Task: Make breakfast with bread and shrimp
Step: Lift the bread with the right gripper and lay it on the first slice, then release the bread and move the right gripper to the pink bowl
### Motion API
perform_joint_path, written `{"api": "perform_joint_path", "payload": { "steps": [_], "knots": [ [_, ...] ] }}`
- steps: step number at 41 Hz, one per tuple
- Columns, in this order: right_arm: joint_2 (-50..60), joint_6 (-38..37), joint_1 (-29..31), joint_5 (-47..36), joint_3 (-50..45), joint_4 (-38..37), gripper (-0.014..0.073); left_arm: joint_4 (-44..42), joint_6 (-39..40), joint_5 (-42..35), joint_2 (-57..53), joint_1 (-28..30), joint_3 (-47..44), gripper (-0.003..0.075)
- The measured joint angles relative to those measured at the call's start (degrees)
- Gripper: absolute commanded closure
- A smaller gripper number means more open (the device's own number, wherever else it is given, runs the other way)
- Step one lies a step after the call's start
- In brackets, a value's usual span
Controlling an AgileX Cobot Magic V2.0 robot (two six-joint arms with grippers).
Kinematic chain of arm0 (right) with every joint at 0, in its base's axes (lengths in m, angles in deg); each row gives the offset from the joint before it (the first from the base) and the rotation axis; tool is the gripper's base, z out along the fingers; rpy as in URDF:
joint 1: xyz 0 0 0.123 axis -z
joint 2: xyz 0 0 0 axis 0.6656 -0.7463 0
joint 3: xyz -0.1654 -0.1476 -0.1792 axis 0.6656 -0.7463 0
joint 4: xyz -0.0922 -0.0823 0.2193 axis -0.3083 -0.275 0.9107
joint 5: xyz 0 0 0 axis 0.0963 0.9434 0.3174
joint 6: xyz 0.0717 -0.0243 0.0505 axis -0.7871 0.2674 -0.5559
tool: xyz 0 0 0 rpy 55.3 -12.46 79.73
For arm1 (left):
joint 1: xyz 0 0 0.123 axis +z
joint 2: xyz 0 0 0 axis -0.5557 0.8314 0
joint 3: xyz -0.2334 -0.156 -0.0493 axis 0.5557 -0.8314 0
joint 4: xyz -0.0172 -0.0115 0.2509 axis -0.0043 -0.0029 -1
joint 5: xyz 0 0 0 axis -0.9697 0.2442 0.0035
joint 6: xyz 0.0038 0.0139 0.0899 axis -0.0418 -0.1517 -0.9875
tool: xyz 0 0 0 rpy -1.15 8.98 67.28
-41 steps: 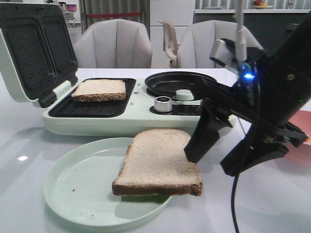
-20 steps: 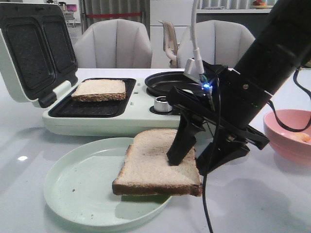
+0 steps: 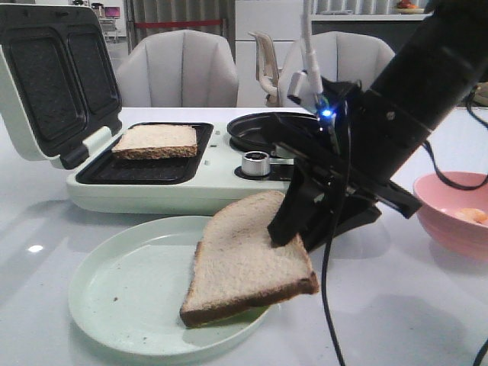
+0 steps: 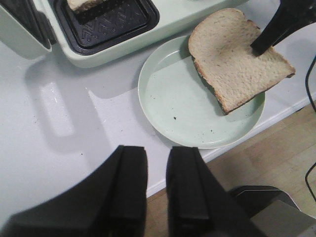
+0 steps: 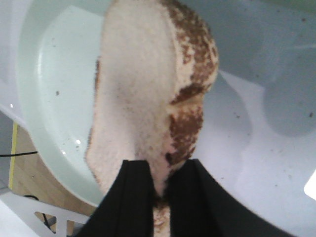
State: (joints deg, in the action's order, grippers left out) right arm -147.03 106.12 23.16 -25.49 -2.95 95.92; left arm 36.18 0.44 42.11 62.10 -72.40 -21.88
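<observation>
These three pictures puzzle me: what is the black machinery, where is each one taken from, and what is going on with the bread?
It is a robot with two arms ending in grippers. One picture looks forward over the table; the other two come from cameras on each wrist. The right gripper pinches one bread slice by its edge, tilted over a pale green plate. The left gripper holds nothing, its jaws nearly together. A second slice lies in the open sandwich maker. A pink bowl stands at the right.
</observation>
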Motion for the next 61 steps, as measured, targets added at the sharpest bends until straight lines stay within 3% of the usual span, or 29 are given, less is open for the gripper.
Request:
{"api": "perform_joint_path", "payload": {
  "steps": [11, 17, 26, 42, 47, 55, 61],
  "knots": [
    [15.4, 0.5, 0.0, 1.6, 1.8, -0.7, 0.0550, 0.0, 0.0, 0.0, 0.0, 0.0, 0.0, 0.0519],
    [16.5, 2.4, -0.1, -0.8, 6.2, 1.5, 0.0550, 0.0, 0.0, 0.0, 0.0, 0.0, 0.0, 0.0519],
    [8.4, 7.1, -2.9, -5.1, 14.5, 6.9, 0.0550, 0.0, 0.0, 0.0, 0.0, 0.0, 0.0, 0.0519],
    [-14.4, 8.0, -6.5, -8.3, 32.7, 11.9, 0.0540, 0.0, 0.0, 0.0, 0.0, 0.0, 0.0, 0.0519],
    [-19.5, 8.1, -6.5, -8.9, 36.1, 12.0, 0.0438, 0.0, 0.0, 0.0, 0.0, 0.0, 0.0, 0.0519],
    [-22.6, 8.1, -6.4, -9.1, 37.0, 11.9, 0.0111, 0.0, 0.0, 0.0, 0.0, 0.0, 0.0, 0.0519],
    [-22.7, 8.1, -6.1, -9.1, 37.8, 11.9, 0.0088, 0.0, 0.0, 0.0, 0.0, 0.0, 0.0, 0.0519]
  ]
}}
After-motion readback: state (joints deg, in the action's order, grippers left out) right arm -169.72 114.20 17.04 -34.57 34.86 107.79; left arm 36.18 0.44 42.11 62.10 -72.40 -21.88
